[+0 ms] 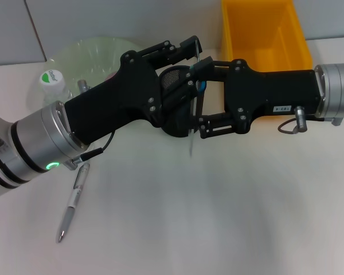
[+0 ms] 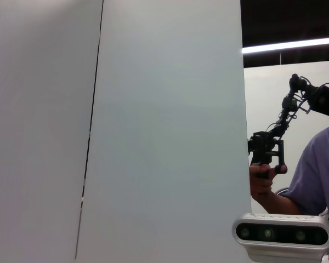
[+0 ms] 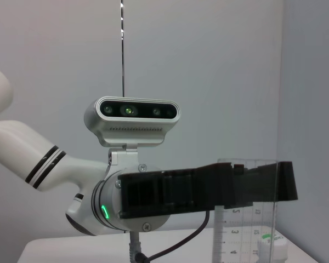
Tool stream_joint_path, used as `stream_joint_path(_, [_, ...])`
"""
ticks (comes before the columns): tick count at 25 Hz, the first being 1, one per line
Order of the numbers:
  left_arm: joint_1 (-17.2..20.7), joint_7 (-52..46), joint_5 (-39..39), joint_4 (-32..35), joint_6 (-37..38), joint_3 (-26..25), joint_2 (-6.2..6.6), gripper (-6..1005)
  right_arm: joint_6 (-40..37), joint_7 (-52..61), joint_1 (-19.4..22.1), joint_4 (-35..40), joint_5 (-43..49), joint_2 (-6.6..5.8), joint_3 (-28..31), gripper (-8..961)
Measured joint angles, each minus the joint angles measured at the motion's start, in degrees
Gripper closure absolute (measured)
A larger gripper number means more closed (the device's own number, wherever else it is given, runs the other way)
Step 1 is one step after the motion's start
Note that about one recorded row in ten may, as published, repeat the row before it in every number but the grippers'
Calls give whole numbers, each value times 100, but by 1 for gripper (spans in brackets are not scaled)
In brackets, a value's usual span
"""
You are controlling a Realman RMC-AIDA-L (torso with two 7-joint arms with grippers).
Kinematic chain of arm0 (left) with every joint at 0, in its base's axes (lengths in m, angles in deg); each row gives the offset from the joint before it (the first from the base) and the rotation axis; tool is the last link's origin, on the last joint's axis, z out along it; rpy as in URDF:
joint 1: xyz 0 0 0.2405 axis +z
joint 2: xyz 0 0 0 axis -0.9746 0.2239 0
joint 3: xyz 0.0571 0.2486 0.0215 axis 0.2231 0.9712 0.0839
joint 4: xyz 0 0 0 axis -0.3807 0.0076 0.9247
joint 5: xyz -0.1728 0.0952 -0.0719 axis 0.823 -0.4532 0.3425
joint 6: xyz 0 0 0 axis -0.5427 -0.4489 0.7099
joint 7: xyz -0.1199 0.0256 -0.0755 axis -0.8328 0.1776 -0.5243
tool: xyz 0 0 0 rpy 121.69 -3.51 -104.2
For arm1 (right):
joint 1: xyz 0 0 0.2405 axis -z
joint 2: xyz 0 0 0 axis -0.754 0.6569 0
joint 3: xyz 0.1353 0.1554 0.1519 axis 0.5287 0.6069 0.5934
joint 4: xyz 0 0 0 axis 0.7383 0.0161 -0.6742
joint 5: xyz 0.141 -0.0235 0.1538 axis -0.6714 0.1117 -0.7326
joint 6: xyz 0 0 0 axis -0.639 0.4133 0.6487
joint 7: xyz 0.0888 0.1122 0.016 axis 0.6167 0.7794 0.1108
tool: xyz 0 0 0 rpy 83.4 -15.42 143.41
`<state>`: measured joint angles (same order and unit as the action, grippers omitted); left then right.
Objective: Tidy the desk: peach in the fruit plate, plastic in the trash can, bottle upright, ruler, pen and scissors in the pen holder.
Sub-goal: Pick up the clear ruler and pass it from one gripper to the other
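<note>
A clear ruler [image 1: 192, 140] hangs upright above the desk where my two grippers meet. My left gripper [image 1: 196, 60] reaches in from the left and is shut on the ruler near its top. The right wrist view shows that gripper [image 3: 252, 183] crossing the ruler [image 3: 244, 224]. My right gripper [image 1: 200, 100] faces it from the right, open, its fingertips beside the ruler. The black mesh pen holder [image 1: 173, 75] stands just behind and below both. A silver pen [image 1: 74, 197] lies on the desk at the near left. Peach, plastic and scissors are hidden or out of view.
A green fruit plate [image 1: 92, 48] sits at the back left with a white-capped bottle [image 1: 50, 79] beside it. A yellow bin [image 1: 264, 34] stands at the back right. The left wrist view shows only wall panels, a person far off and a wrist camera close up.
</note>
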<state>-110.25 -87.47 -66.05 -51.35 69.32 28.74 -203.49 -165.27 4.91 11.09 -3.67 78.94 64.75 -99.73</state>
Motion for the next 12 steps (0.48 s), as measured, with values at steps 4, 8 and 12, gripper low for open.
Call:
stream_joint_path(4, [-1,0,0,0,-5,0,0,633,6,15,-7,-2,-16,4,-19,175])
stream_joint_path(8, [-3,0,0,0,-21,0,0,633,6,77,-36,-8,-22,4,-28,176])
stream_joint_path(12, [-14,0,0,0,-30,-3,0,634,19,116,-55,-14,-26,13,-26,176])
